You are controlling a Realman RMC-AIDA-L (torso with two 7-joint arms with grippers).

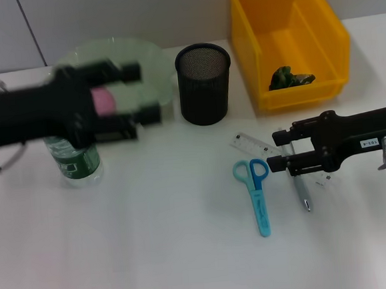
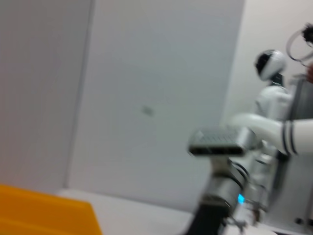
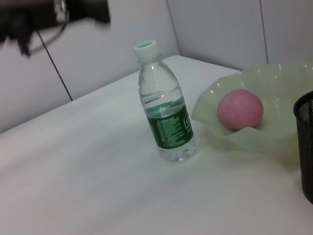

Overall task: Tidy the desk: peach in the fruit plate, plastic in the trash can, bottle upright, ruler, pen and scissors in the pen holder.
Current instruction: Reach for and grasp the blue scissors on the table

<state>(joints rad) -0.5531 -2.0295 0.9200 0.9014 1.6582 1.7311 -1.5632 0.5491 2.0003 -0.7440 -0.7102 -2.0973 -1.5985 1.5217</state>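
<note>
- Surface [image 1: 155, 254]: white; carries every task item. Positions below are given relative to the pen holder [image 1: 204, 83].
- Trash can [image 1: 288, 40]: yellow bin just to the right of the pen holder; the crumpled plastic [image 1: 290, 78] lies inside it.
- Fruit plate [image 1: 148, 64]: pale green, just to the left of the pen holder; the right wrist view shows the peach [image 3: 240, 108] resting in it.
- Left gripper [image 1: 139, 92]: above the plate, left of the pen holder; jaws spread wide, holding nothing.
- Bottle [image 3: 165, 105]: upright, farther left, in front of the plate.
- Right gripper [image 1: 279, 151]: in front and to the right of the pen holder; jaws apart, low over the ruler [image 1: 253, 142] and pen [image 1: 301, 191].
- Scissors [image 1: 257, 191]: flat on the surface, in front of the pen holder, just beside the ruler.
- Risk: ruler and pen lie close together under the right gripper; closing may catch both or skid the thin ruler.
- Risk: the left arm passes near the bottle; a low sweep could topple it.
</note>
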